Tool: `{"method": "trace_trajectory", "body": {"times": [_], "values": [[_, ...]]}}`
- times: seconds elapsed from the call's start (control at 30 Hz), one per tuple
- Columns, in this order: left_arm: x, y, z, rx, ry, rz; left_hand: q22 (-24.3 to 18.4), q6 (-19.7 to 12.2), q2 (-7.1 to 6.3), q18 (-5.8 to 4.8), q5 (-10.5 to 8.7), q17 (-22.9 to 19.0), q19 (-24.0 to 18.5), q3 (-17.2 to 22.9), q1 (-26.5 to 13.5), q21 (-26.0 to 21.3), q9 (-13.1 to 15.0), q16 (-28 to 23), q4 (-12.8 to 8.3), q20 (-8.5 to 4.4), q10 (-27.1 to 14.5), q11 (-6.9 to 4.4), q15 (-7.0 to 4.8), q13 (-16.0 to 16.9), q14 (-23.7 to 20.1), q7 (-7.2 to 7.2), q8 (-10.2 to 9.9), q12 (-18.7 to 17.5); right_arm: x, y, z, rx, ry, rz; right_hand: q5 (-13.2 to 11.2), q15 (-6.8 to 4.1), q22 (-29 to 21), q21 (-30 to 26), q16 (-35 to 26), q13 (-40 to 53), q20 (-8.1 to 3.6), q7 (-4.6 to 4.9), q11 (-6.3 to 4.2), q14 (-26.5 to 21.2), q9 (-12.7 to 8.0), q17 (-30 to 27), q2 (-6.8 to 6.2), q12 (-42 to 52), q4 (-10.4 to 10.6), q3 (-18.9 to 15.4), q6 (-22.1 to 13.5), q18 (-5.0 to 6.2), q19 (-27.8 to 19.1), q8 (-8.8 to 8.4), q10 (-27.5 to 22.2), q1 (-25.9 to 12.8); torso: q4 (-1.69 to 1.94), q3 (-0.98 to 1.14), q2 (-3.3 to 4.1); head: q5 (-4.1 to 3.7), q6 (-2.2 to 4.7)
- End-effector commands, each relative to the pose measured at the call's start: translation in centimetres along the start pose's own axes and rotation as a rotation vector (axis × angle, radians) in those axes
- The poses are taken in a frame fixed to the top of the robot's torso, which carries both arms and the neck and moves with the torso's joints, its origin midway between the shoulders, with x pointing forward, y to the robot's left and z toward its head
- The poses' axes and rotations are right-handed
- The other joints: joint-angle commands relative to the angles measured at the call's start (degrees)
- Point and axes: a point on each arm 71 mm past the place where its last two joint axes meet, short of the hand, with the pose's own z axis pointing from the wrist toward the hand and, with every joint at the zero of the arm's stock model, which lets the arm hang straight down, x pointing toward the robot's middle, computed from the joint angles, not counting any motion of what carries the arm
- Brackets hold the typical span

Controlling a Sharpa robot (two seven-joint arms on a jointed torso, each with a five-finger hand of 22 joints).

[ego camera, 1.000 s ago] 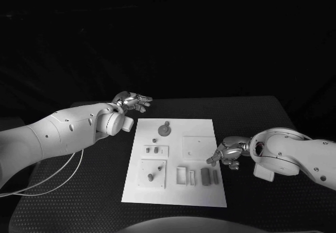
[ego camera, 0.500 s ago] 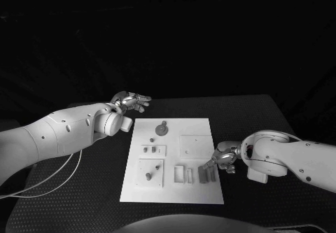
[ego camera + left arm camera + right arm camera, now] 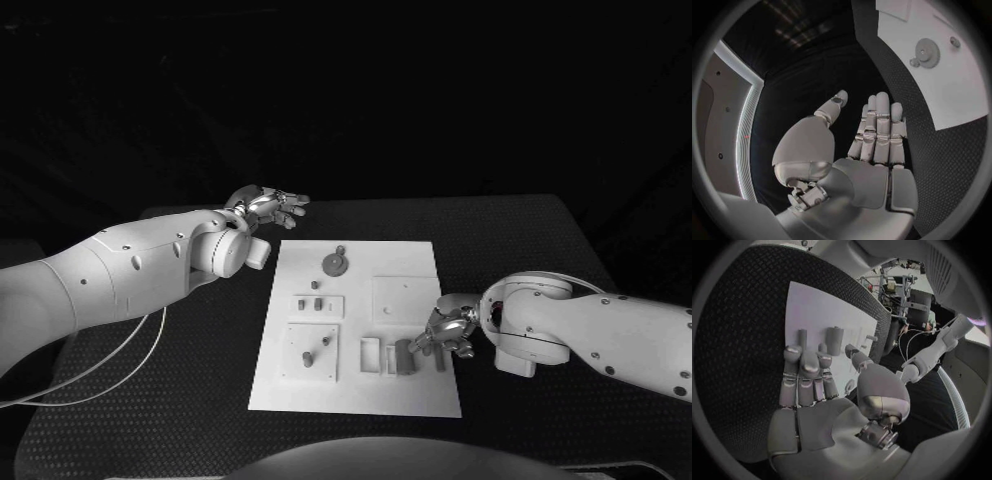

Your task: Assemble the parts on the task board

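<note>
Right robot hand (image 3: 444,334) touches upright-lying parts (image 3: 405,360) lengthwise.

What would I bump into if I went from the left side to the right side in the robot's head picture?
Left arm → left hand, off the board → task board with its small parts → right hand, its fingers over the grey bars → right arm.

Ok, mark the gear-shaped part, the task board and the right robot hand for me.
gear-shaped part (image 3: 336,265), head view, on its round face.
task board (image 3: 411,255), head view, on a bare patch near its far right corner.
right robot hand (image 3: 446,333), head view, on the middle of the hand.
</note>
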Motion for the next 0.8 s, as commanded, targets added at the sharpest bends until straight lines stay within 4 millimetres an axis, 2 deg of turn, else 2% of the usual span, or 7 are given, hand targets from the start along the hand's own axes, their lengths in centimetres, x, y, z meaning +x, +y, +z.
{"method": "trace_trajectory", "body": {"times": [0.03,0.13,0.3,0.6,0.73,0.77,0.8], "values": [[0.2,-0.1,0.0,0.009,0.016,-0.008,0.08,-0.47,-0.13,-0.25,-0.34,0.07,-0.20,-0.14,-0.54,-0.30,-0.09,-0.36,0.37,-1.85,-0.41,0.19,0.19,-0.05,0.04,0.10,0.28,-0.08,0.1,0.0,0.2,0.014,-0.009,-0.035,-0.25,0.19,0.96,0.26,0.32,-0.07,-0.10,0.73,-0.14,-0.12,-0.06,-0.08,-0.26,0.30,-0.33,0.02,0.99,1.51,-0.30,-0.32,0.17,-0.64,-0.02,-0.03,0.01,0.31,-0.12],[0.2,-0.1,0.0,0.009,0.017,-0.009,0.09,-0.48,-0.14,-0.25,-0.35,0.07,-0.20,-0.15,-0.55,-0.31,-0.10,-0.36,0.37,-1.85,-0.42,0.19,0.19,-0.05,0.04,0.10,0.28,-0.08,0.3,-0.1,0.5,0.022,-0.006,-0.045,-0.27,0.18,0.93,0.30,0.33,-0.10,-0.10,0.73,-0.14,-0.13,-0.08,-0.11,-0.37,0.30,-0.33,-0.01,1.03,1.51,-0.32,-0.36,0.14,-0.90,-0.01,-0.07,-0.02,0.75,-0.33],[0.1,-0.1,-0.1,0.009,0.016,-0.009,0.10,-0.49,-0.15,-0.25,-0.37,0.09,-0.21,-0.17,-0.58,-0.31,-0.11,-0.37,0.38,-1.85,-0.43,0.20,0.19,-0.06,0.04,0.11,0.28,-0.08,0.7,0.0,0.7,0.025,-0.013,-0.053,-0.44,0.16,0.88,0.34,0.33,-0.14,-0.11,0.69,-0.17,-0.16,-0.07,-0.14,-0.37,0.29,-0.37,0.02,1.22,1.51,-0.36,-0.33,0.08,-1.10,0.04,-0.11,0.02,0.95,-0.62],[0.2,-0.1,-0.1,0.009,0.017,-0.009,0.13,-0.51,-0.16,-0.25,-0.40,0.12,-0.21,-0.20,-0.66,-0.33,-0.13,-0.38,0.41,-1.84,-0.45,0.21,0.19,-0.06,0.04,0.11,0.29,-0.07,1.0,1.3,1.0,-0.011,-0.017,-0.060,0.32,0.16,0.71,0.46,0.34,-0.29,-0.15,0.70,-0.15,-0.35,-0.19,-0.26,-1.47,0.28,-1.18,-1.30,1.01,1.51,-0.66,-0.74,-0.15,-2.81,0.05,-0.15,0.02,1.05,-0.59],[0.2,-0.1,-0.1,0.008,0.018,-0.009,0.13,-0.51,-0.15,-0.24,-0.41,0.12,-0.21,-0.20,-0.66,-0.33,-0.13,-0.38,0.41,-1.84,-0.45,0.21,0.20,-0.06,0.04,0.11,0.29,-0.07,1.3,1.7,1.4,-0.014,-0.010,-0.063,0.33,0.16,0.70,0.46,0.34,-0.30,-0.16,0.72,-0.15,-0.36,-0.19,-0.27,-1.50,0.28,-1.27,-1.39,1.00,1.51,-0.67,-0.77,-0.17,-2.88,-0.03,-0.18,0.00,1.09,-0.49],[0.3,-0.1,-0.1,0.008,0.020,-0.009,0.13,-0.51,-0.15,-0.24,-0.41,0.13,-0.21,-0.20,-0.66,-0.33,-0.14,-0.38,0.42,-1.84,-0.46,0.21,0.20,-0.06,0.04,0.11,0.30,-0.07,1.6,1.8,1.6,-0.015,-0.006,-0.062,0.58,0.23,0.65,0.41,0.30,-0.35,-0.14,0.85,-0.05,-0.49,-0.32,-0.29,-2.25,0.20,-1.46,-2.22,0.49,1.51,-0.83,-1.10,-0.34,-3.78,-0.01,-0.21,0.00,1.15,-0.52],[0.3,-0.1,-0.1,0.007,0.021,-0.009,0.13,-0.52,-0.15,-0.24,-0.41,0.13,-0.21,-0.21,-0.67,-0.33,-0.14,-0.38,0.42,-1.84,-0.46,0.21,0.20,-0.06,0.04,0.11,0.30,-0.07,1.7,2.0,1.7,-0.016,-0.001,-0.064,0.71,0.26,0.59,0.38,0.29,-0.38,-0.21,0.87,-0.02,-0.55,-0.34,-0.31,-2.13,0.20,-1.79,-2.52,0.43,1.51,-0.90,-1.18,-0.42,-4.04,-0.02,-0.20,0.01,1.18,-0.54]]}}
